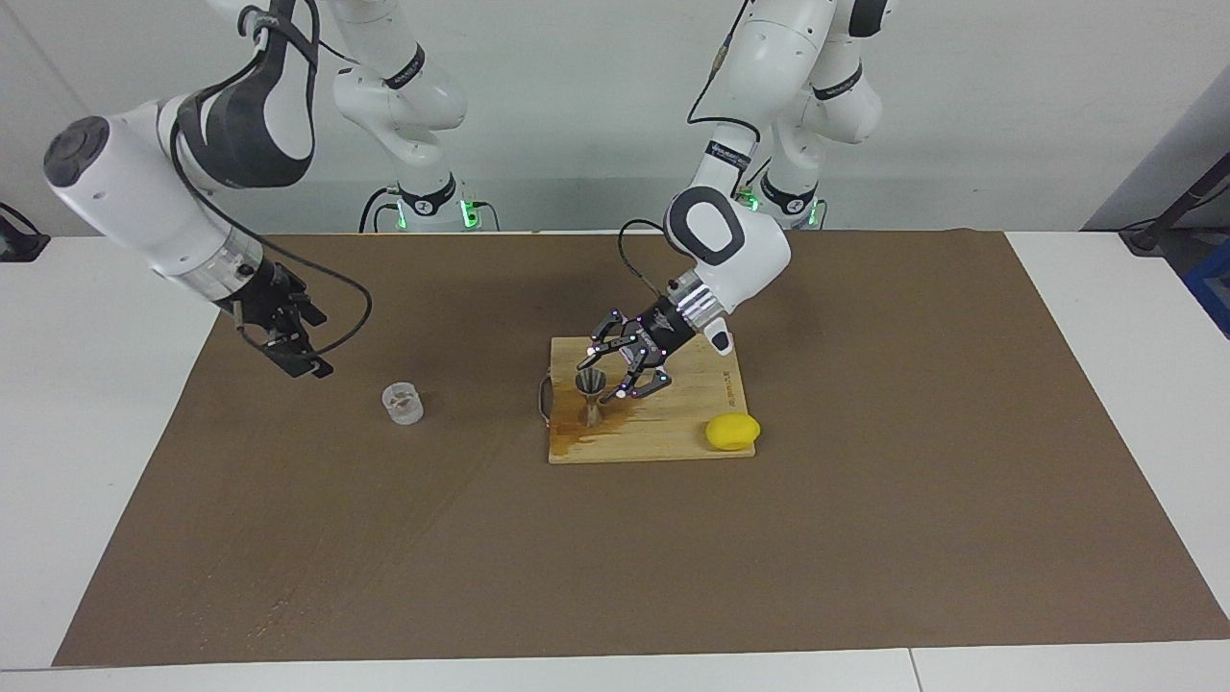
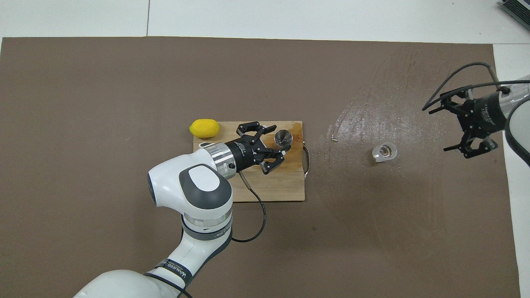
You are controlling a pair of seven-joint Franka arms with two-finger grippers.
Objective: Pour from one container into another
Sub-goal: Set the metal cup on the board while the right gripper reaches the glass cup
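Note:
The small clear cup (image 1: 403, 404) stands on the brown mat toward the right arm's end; it also shows in the overhead view (image 2: 384, 152). The silvery hourglass jigger (image 1: 590, 396) stands upright on the wooden cutting board (image 1: 673, 437), at the board's corner (image 2: 283, 137). My left gripper (image 1: 605, 377) is open and low over the board, its fingers spread on either side of the jigger's upper cone (image 2: 276, 141); I cannot tell whether they touch it. My right gripper (image 1: 298, 360) is open, well above the mat beside the cup and apart from it (image 2: 439, 129).
A yellow lemon (image 1: 732, 432) lies at the board's corner toward the left arm's end. A brown wet stain is on the board around the jigger. The mat (image 2: 372, 103) has wet streaks between board and cup. A metal handle (image 2: 306, 159) sticks out from the board's edge.

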